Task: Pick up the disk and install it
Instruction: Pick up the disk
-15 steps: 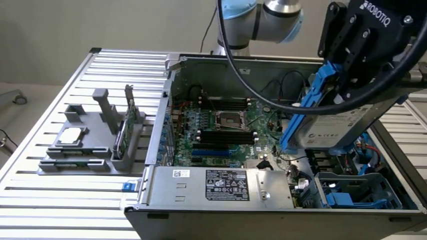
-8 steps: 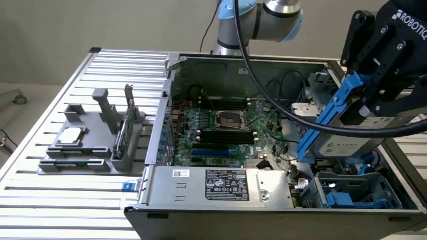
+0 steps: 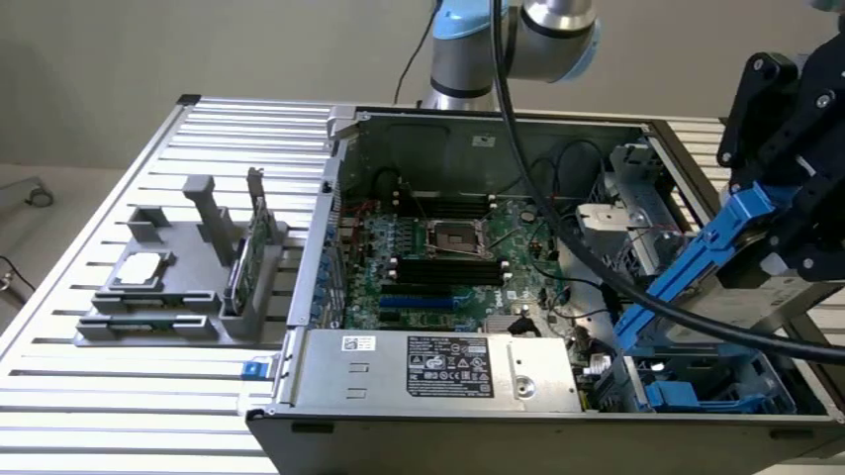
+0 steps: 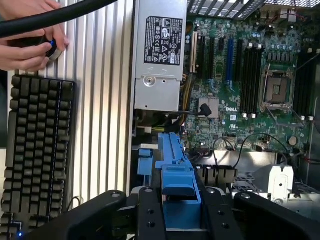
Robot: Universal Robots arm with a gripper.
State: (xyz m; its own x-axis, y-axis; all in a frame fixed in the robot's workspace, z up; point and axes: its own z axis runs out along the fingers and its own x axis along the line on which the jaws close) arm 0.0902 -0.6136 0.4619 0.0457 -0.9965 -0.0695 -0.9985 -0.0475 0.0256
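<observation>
Claw point(image 4: 181, 212) clamps the tilted disk point(image 3: 723, 242) above the open computer case point(image 3: 321, 252).

The arm point(image 3: 555, 40) is silver-grey tubing with rounded joints capped in pale blue. A thick black cable point(image 3: 528, 178) trails off it. The gripper point(image 4: 182, 220) is matte black, angular links with round pivot pins.

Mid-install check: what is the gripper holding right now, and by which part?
The gripper is shut on the disk, clamped at its upper end with a finger on each side of the blue rail.
</observation>
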